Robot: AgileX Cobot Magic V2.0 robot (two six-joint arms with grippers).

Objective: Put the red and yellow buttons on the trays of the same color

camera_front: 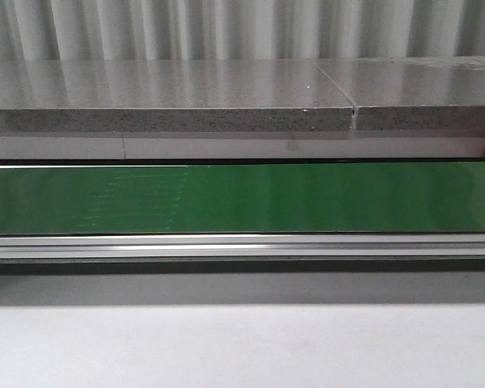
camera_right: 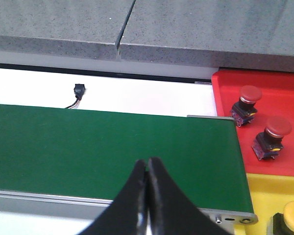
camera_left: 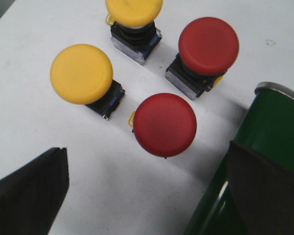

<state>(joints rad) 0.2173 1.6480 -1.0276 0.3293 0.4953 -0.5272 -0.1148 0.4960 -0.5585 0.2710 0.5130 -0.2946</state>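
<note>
In the left wrist view two red buttons and two yellow buttons stand on the white table. My left gripper is open above the table, just short of the nearer red button, with nothing between its fingers. In the right wrist view my right gripper is shut and empty over the green belt. Beyond the belt's end a red tray holds two red buttons. A yellow tray beside it holds one yellow button, partly cut off.
The green conveyor belt with its metal rail crosses the front view, a grey stone ledge behind it. The belt's end lies beside the left gripper's far finger. A small black connector with wires lies behind the belt.
</note>
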